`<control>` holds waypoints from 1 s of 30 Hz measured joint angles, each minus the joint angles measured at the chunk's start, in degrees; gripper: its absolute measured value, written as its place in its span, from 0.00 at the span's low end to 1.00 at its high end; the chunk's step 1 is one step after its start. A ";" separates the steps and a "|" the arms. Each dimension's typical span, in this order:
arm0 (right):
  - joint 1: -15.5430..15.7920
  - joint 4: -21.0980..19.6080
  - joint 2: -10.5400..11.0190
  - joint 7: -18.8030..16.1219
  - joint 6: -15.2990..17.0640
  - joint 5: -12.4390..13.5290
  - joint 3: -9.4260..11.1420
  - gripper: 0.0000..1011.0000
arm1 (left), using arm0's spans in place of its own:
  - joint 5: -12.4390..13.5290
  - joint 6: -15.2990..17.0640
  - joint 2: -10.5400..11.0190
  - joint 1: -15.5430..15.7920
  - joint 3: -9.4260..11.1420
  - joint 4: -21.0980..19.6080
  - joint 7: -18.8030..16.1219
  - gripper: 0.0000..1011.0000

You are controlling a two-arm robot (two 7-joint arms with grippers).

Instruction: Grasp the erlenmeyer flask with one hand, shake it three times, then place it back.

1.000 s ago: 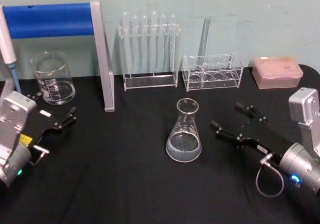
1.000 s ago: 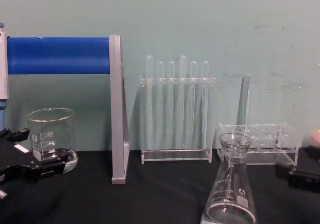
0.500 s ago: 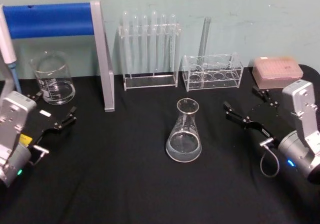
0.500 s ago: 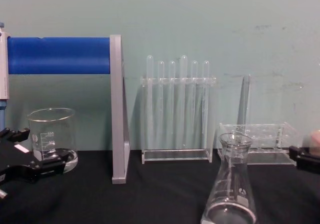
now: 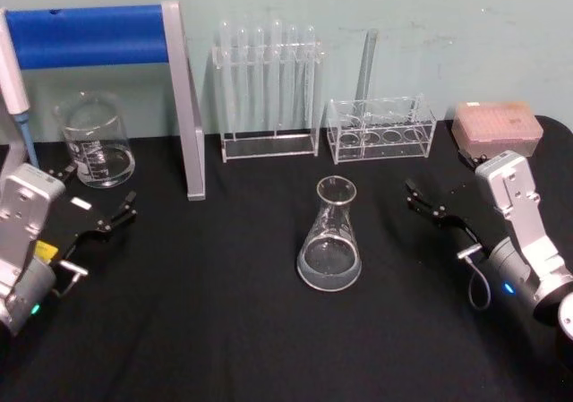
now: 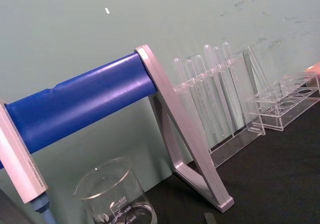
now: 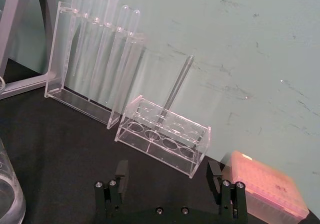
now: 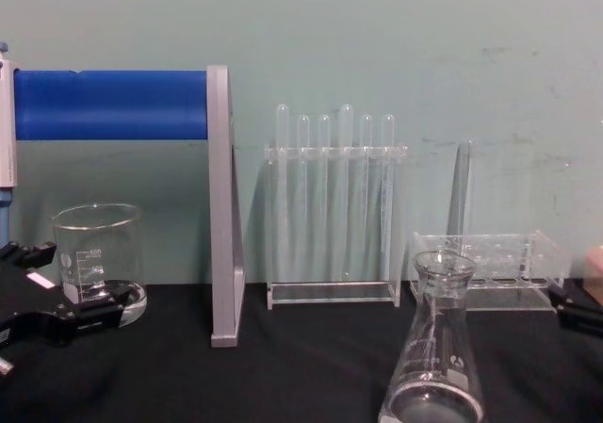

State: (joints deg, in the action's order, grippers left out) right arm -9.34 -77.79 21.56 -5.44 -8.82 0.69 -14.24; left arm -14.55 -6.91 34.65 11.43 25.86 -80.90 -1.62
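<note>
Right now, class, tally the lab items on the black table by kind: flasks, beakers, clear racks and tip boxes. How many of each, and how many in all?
Erlenmeyer flask: 1
Beaker: 1
Clear racks: 2 (tall rack, low rack)
Pink tip box: 1
Total: 5

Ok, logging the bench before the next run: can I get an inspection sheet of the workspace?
Surface: black cloth table, nothing spilled.
Job's things: clear glass conical flask upright mid-table, some liquid, untouched.
Clutter: glass beaker, tall test-tube rack, low clear rack, pink tip box, blue-barred stand.
Grippers: right gripper fingers open, right of flask; left gripper open, near beaker.
Cables: loop at right wrist.
Surroundings: pale green wall.
</note>
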 joint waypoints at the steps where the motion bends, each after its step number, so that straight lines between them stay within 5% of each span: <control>1: 0.00 -0.01 0.03 -0.03 0.00 0.05 0.00 0.99 | 0.00 0.00 0.00 0.00 0.00 0.00 0.00 0.99; 30: 0.21 -0.51 0.32 -0.61 0.21 1.06 0.07 0.99 | 0.00 0.00 0.00 0.00 0.00 0.00 0.00 0.99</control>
State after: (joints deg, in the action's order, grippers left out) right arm -9.14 -78.30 21.89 -6.05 -8.61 1.75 -14.18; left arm -14.55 -6.91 34.65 11.43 25.86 -80.90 -1.62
